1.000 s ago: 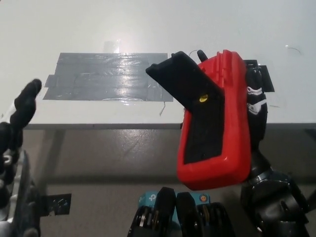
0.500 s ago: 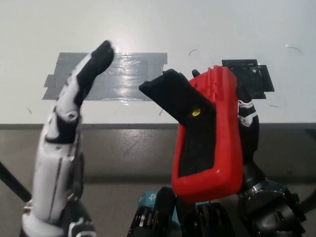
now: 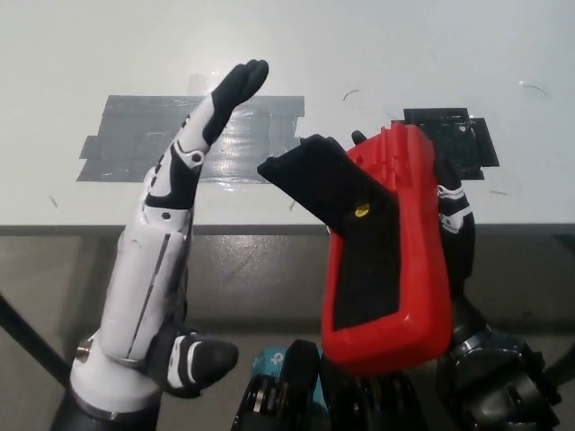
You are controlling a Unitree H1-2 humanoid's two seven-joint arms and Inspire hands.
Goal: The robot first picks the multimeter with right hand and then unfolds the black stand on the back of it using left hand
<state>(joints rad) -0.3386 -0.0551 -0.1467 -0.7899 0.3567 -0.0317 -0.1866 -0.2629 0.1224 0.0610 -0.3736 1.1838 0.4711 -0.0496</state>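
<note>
The multimeter is grasped, back up, by the right hand — its black stand already swung out; the left hand is raised alongside, fingers extended, empty.

A white table bears a grey tape patch and a black patch.

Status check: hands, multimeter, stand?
Right robot hand shut on multimeter, held upright at table edge. Black stand swung out. Left robot hand open beside it, not touching. Nothing in the way.
</note>
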